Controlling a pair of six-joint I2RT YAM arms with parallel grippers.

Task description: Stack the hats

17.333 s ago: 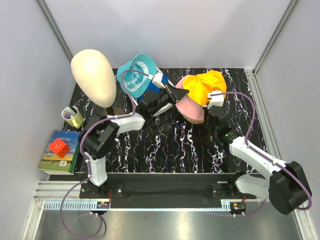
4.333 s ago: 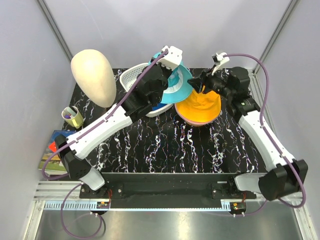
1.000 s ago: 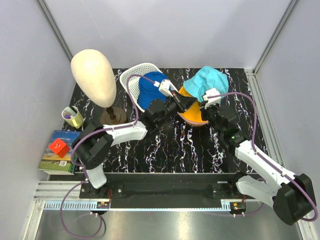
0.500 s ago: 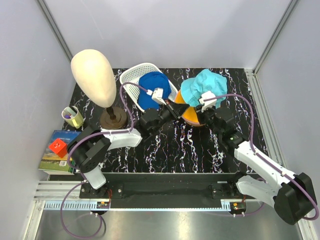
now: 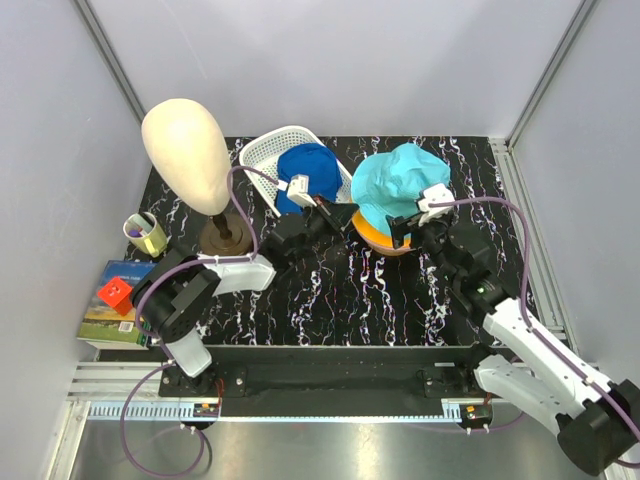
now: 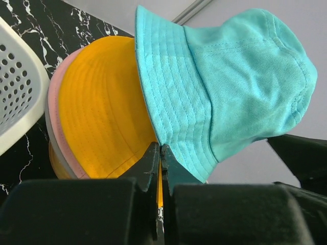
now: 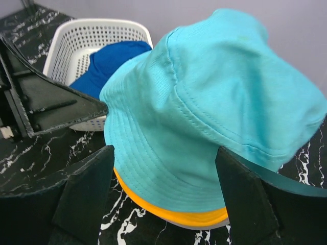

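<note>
The teal bucket hat (image 5: pixel 398 185) is hiding most of the orange-yellow hat (image 6: pixel 102 107) and pink hat (image 6: pixel 53 118); left fingers (image 6: pixel 148 168) are pressing together, right fingers (image 7: pixel 87 189) gaping wide.

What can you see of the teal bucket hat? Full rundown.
The teal bucket hat is soft, woven-looking fabric with a rounded crown and a down-sloping brim carrying rows of stitching. It sits crown-up atop the stack, over the orange-yellow hat, whose brim shows beneath, with the edge of a pink hat under that. It is slightly crumpled and skewed. The left gripper, jaws shut, meets its brim edge; the right gripper is open, straddling it without visible contact.
</note>
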